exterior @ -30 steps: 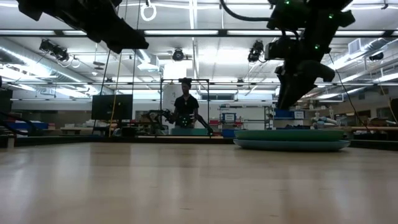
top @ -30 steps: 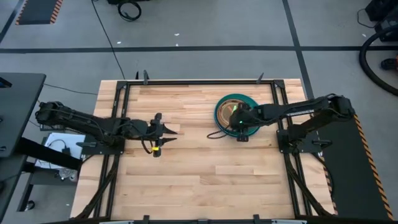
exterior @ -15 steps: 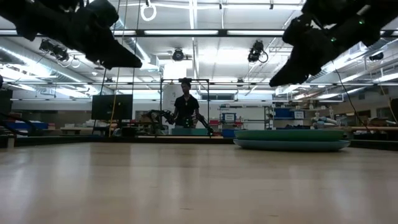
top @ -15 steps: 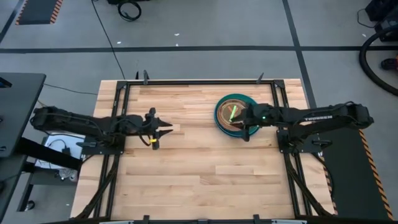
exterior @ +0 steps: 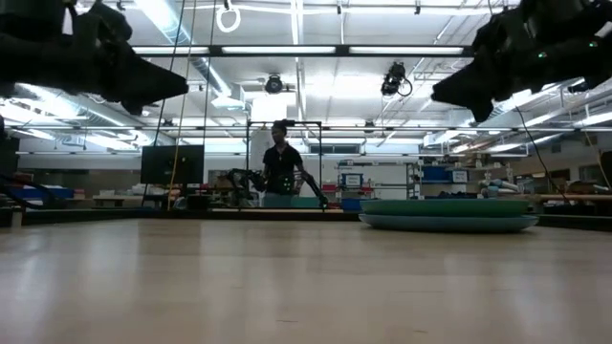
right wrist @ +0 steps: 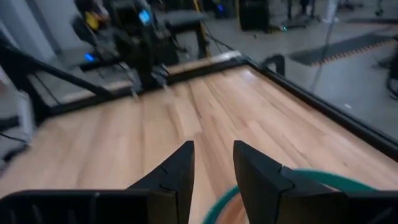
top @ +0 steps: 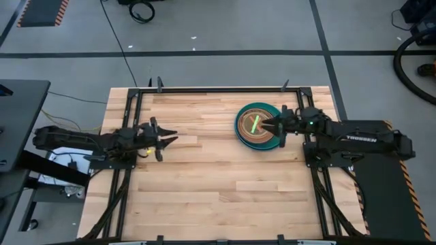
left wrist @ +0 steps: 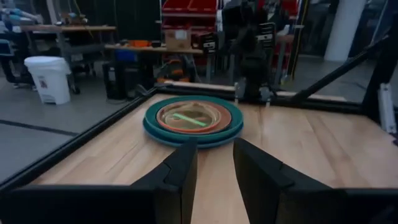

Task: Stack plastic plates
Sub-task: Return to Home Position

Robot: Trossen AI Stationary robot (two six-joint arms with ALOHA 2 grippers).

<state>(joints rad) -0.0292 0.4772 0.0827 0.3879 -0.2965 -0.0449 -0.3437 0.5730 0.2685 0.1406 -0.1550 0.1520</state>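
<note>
Plate stack (top: 259,126) lies flat on table (top: 204,197), right half, toward far edge. From above: broad blue-teal rim outermost, tan/orange rings inside, thin lime stick (top: 255,124) on top, seen as a bright green streak. Small translucent plates under it can't be told apart. In low view plate stack (exterior: 448,216) reads as one low pile at right, a teal layer on a wider blue base, edges approx. concentric. R gripper (top: 266,124) hangs over the stack's right rim per high view. In low view R gripper (exterior: 442,93) is well above the pile, not touching. R wrist view: fingers (right wrist: 180,168) sit a narrow gap apart w/ nothing btwn them, and a teal arc of rim shows at lower right. L gripper (top: 172,138) is over left part of table, about mid-depth, well apart from the stack and pointing right toward it. In low view L gripper (exterior: 177,86) is high off the wood. L wrist view: fingers (left wrist: 180,174) also a narrow gap apart, empty. The stack w/ lime streak is straight ahead across the table, R arm (left wrist: 249,56) just behind it. Bkgd of low view: person (exterior: 280,172) standing at another rig, far beyond table.
</note>
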